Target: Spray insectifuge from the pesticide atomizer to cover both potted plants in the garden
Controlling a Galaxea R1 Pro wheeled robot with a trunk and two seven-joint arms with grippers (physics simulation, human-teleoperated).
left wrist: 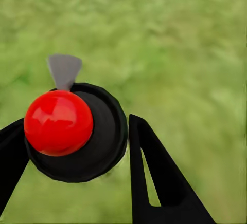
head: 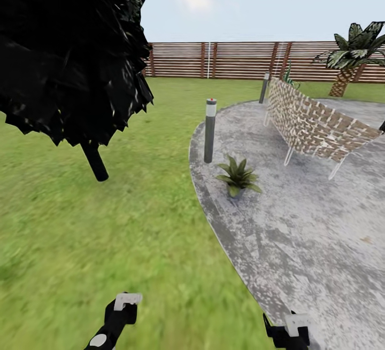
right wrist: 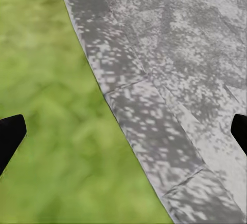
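Starting at your left in the head view, a dark tree (head: 69, 45) hangs over the lawn (head: 107, 222), its trunk slanting into the grass. Your left gripper (head: 127, 302) sits low over the lawn; in the left wrist view its fingers (left wrist: 154, 178) are spread apart above the grass (left wrist: 180, 44), with a red ball on a round black disc (left wrist: 59, 124) between them, the pesticide atomizer in their grip. Moving right, a tall grey bollard lamp (head: 209, 131) stands at the edge of the round stone patio (head: 299, 232). Just beside it, on the patio rim, is one potted plant (head: 238, 176), a low rosette of pointed green leaves in a small grey pot. Behind runs the brown slatted fence (head: 240, 60). Farther right a woven bench-like seat (head: 315, 123) stands on the patio, with a second lamp (head: 264, 87) beyond it and a palm (head: 350, 56) at the far right. Your right gripper (head: 295, 322) hangs over the patio edge; the right wrist view shows its fingertips (right wrist: 10, 134) wide apart, holding nothing, above the seam of grass and stone (right wrist: 154, 80)
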